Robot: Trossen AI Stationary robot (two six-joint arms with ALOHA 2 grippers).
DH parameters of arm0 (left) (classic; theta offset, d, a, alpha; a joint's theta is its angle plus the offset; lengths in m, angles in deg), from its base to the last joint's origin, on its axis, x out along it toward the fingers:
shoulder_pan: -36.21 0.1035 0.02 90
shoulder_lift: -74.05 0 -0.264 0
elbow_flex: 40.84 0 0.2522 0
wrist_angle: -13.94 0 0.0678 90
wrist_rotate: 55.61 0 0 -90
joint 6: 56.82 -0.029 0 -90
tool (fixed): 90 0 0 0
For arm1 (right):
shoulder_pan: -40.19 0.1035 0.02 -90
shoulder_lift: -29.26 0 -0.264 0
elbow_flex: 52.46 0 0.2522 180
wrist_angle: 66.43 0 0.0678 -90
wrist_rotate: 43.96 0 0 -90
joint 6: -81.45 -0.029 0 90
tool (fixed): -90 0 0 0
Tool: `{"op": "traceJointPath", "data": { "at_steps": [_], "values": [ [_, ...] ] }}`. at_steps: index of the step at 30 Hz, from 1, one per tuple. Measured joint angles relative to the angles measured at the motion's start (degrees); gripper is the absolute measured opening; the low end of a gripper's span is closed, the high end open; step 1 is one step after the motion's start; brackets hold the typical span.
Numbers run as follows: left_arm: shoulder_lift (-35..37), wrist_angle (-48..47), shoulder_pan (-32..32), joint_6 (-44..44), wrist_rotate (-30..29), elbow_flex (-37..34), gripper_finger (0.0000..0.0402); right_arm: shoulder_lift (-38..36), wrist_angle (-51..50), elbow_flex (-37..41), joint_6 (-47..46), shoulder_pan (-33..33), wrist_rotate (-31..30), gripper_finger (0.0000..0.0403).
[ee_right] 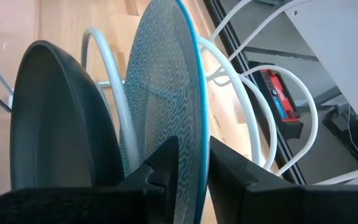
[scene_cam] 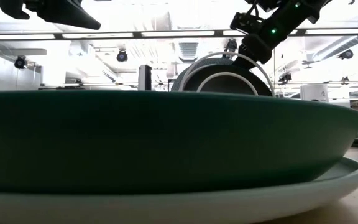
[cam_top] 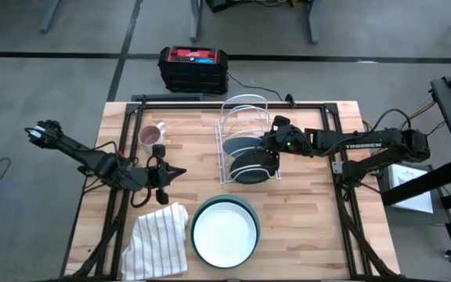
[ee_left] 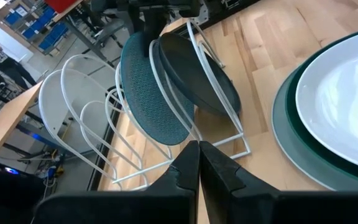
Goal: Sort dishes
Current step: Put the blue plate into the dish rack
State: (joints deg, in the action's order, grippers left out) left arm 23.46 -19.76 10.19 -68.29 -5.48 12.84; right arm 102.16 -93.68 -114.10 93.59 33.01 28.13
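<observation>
Two plates stand on edge in the white wire rack (cam_top: pixel 243 117): the teal plate (cam_top: pixel 239 144) with a wavy pattern (ee_right: pixel 160 87), and the blackish plate (cam_top: pixel 253 168) beside it, toward the near edge (ee_right: pixel 55 124). My right gripper (cam_top: pixel 272 142) reaches in from the table's right and is shut on the teal plate's rim. A dark green dish with a white inside (cam_top: pixel 225 229) sits on a pale blue plate (scene_cam: pixel 328 186) near the table's front edge. My left gripper (cam_top: pixel 180 172) is shut and hovers left of the rack, touching nothing. My right gripper pinches the teal plate's rim (ee_right: pixel 196 134) between its two fingers (ee_right: pixel 163 165), one on each face. It comes in roughly level from the table's right, at the plate's upper right edge. The plate stands upright in a slot of the rack, its lower edge among the wires.
A white striped cloth (cam_top: pixel 159 239) lies at the front left beside the stacked dishes. A pink mug (cam_top: pixel 150 137) stands left of the rack. A red and black box (cam_top: pixel 193 67) sits beyond the far edge. Bare wood shows to the right of the dishes.
</observation>
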Motion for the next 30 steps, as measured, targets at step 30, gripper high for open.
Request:
{"op": "traceJointPath", "data": {
  "at_steps": [30],
  "values": [
    [-0.02,-0.96,-0.02,1.53,0.00,0.00,0.0000,-4.40,-6.05,0.00,-8.47,0.02,-0.28,0.0176]
  ]
}}
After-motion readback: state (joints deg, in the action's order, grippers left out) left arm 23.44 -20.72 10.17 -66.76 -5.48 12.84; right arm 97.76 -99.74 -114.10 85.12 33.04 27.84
